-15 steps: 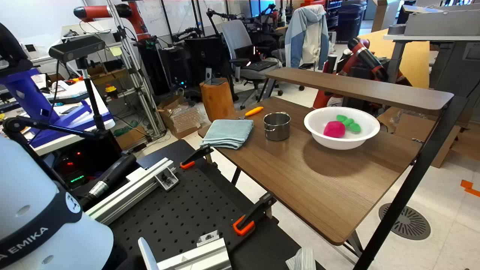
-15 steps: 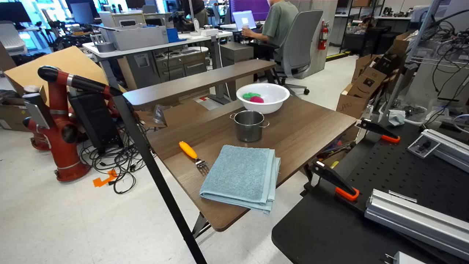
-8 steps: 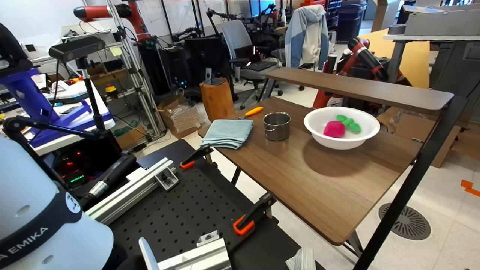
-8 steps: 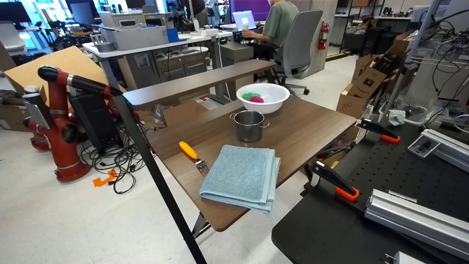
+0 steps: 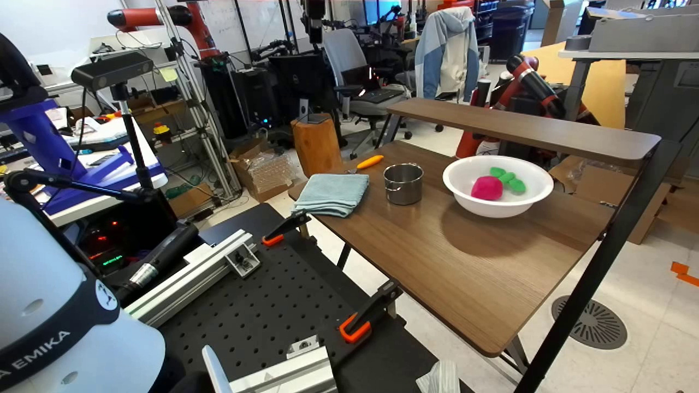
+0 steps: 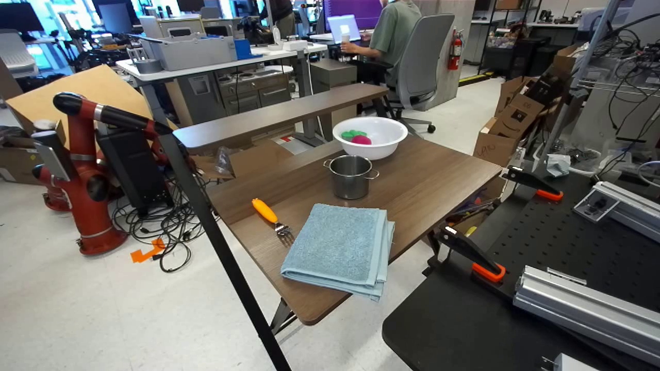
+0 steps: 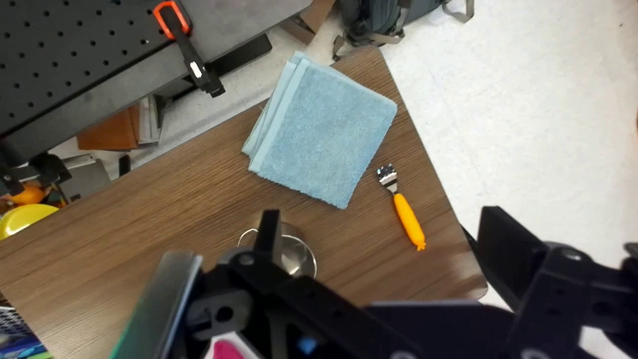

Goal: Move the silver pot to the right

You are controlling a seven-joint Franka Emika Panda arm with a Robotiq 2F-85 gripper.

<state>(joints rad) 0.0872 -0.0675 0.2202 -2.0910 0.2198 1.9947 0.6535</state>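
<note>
tool: spread wide | pose: high, pointing down toward table | silver pot: upright, well apart below

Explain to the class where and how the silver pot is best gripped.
Probably by the rim of the silver pot, on the stretch facing the folded towel, between the thin handles, from above, with the end effector astride that rim. The pot stands upright, straight-sided, mouth open upward; the white bowl and towel flank it, so descending likely clears both.
</note>
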